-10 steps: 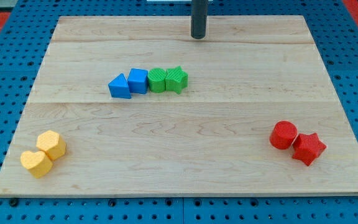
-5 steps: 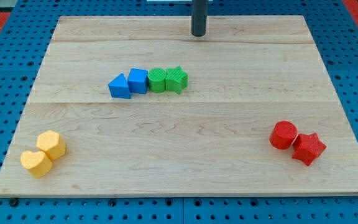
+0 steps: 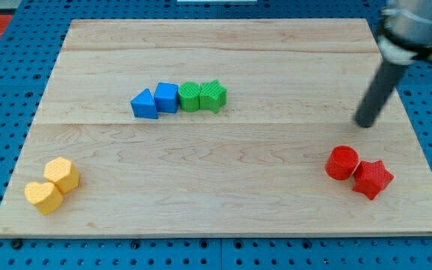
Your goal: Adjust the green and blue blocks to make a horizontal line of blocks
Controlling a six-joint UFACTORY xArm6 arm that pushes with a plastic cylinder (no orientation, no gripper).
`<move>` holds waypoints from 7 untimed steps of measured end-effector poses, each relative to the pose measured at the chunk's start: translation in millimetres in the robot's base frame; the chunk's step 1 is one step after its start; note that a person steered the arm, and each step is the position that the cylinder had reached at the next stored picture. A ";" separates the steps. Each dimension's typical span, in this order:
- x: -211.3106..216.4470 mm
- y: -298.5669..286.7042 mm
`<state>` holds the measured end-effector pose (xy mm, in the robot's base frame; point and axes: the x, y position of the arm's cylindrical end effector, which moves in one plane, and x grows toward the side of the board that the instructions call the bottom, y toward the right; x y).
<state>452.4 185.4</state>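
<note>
Nearest the bottom edge of the wooden table (image 3: 223, 217), close to its bottom-left corner, sit two yellow blocks touching each other: a yellow heart-shaped block (image 3: 43, 196) lowest, and a yellow hexagonal block (image 3: 62, 174) just up and to its right.

Towards the bottom-right corner lie two red blocks, also touching: a red star-shaped block (image 3: 372, 179) and, just up and to its left, a red round block (image 3: 342, 162).

My tip (image 3: 366, 124) stands on the table near the right edge, above the red round block and apart from it. The rod leans up and to the view's right from there. I carry no jaws, only this rod, so nothing is held or clamped.

Further up, left of the table's middle and well apart from my tip, the four task blocks form a row running left to right: a blue triangular block (image 3: 144, 104), a blue cube-like block (image 3: 166, 97), a green rounded block (image 3: 190, 97) and a green star-like block (image 3: 214, 95). Each touches its neighbour. The row rises slightly towards the view's right, with the blue triangular block sitting a little lower than the rest.
</note>
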 end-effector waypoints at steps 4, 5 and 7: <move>-36.4 -259.0; -19.0 -271.4; -23.9 -343.1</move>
